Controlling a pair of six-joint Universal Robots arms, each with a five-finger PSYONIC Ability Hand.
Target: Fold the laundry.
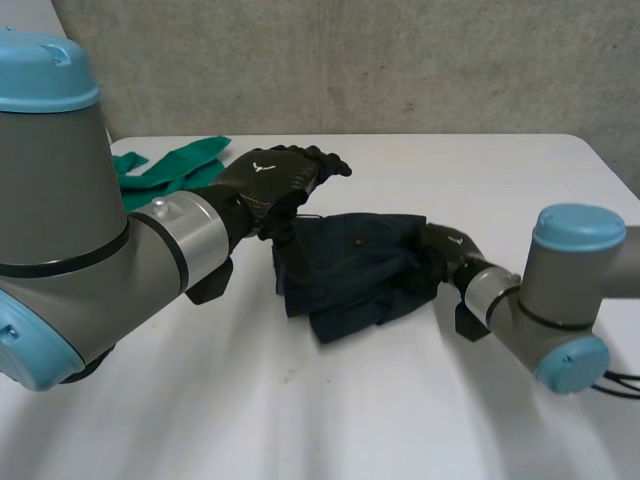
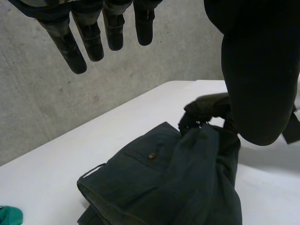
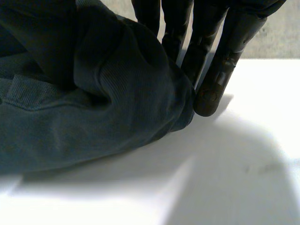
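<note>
A dark navy garment lies crumpled in the middle of the white table, with a buttoned pocket facing up. My left hand hovers over the garment's far left part, open, its fingers straight and holding nothing. My right hand is at the garment's right edge. There its fingers press a bunched fold of the cloth against the thumb. From the left wrist view the right hand shows at the far side of the pile.
A green cloth lies bunched at the table's far left, beyond my left forearm; a corner of the green cloth shows beside the dark pile. A grey concrete wall stands behind the table. Bare table runs along the front and right.
</note>
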